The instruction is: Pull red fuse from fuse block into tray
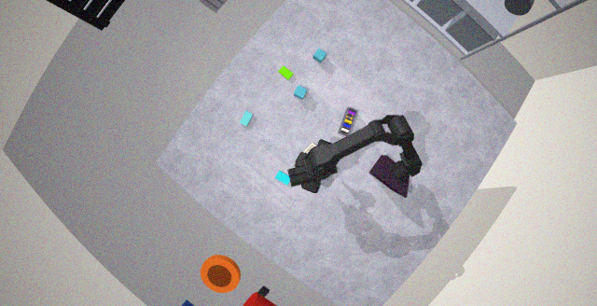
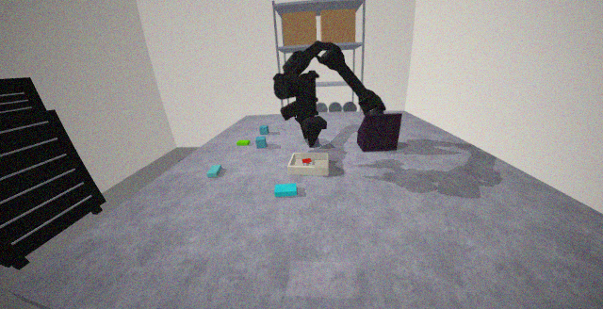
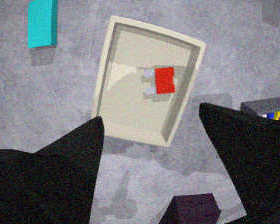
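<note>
Gripper (image 2: pixel 313 143) w/ fingers spread wide apart, nothing between them; it hangs above the tray (image 2: pixel 296 170), touching neither tray nor fuse. In the wrist view both dark fingers frame the lower edge, gap open onto the tray's near end.

Red fuse (image 3: pixel 165 80) lies inside the tray, on its floor, toward the 2 o'clock corner in the wrist view; its face reads as a short rectangle, long axis approx. 12–6 o'clock in that view. In the exterior view the red fuse (image 2: pixel 307 161) shows near the tray's middle, below the rim. Whether it lies flat or on edge can't be told.

Tray: cream, rectangular, open top; only content seen is the fuse.

Fuse block (image 1: pixel 348 120) stands apart from the tray, at approx. 1 o'clock of the gripper (image 1: pixel 293 176) in the top view, w/ purple, blue, yellow and white fuses in a row. Arm (image 1: pixel 354 140) passes just beside it in that view; contact can't be judged.

Cyan block (image 2: pixel 285 189) lies near the tray, at 7 o'clock of it in the exterior view.
</note>
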Robot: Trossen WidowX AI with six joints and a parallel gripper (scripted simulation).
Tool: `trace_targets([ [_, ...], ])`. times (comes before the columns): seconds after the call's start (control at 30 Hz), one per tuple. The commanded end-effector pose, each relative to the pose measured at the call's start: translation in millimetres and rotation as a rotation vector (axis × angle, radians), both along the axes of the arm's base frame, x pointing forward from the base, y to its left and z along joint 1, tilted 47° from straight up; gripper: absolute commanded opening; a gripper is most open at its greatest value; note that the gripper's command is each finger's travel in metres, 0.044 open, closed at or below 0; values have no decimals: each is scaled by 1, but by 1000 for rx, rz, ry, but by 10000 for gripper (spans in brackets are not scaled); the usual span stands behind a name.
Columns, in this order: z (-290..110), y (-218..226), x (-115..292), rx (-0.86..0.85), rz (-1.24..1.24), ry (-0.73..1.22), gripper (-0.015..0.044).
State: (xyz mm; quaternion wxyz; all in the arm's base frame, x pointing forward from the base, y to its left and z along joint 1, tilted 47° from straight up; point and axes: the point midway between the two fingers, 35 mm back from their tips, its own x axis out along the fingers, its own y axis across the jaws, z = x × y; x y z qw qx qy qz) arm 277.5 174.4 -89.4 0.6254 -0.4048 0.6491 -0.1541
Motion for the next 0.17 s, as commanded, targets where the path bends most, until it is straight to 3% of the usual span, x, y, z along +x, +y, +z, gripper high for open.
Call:
trace_targets([
  [0.0,0,0,0,0,0,0,330],
  [0.13,0,0,0,0,0,0,330],
])
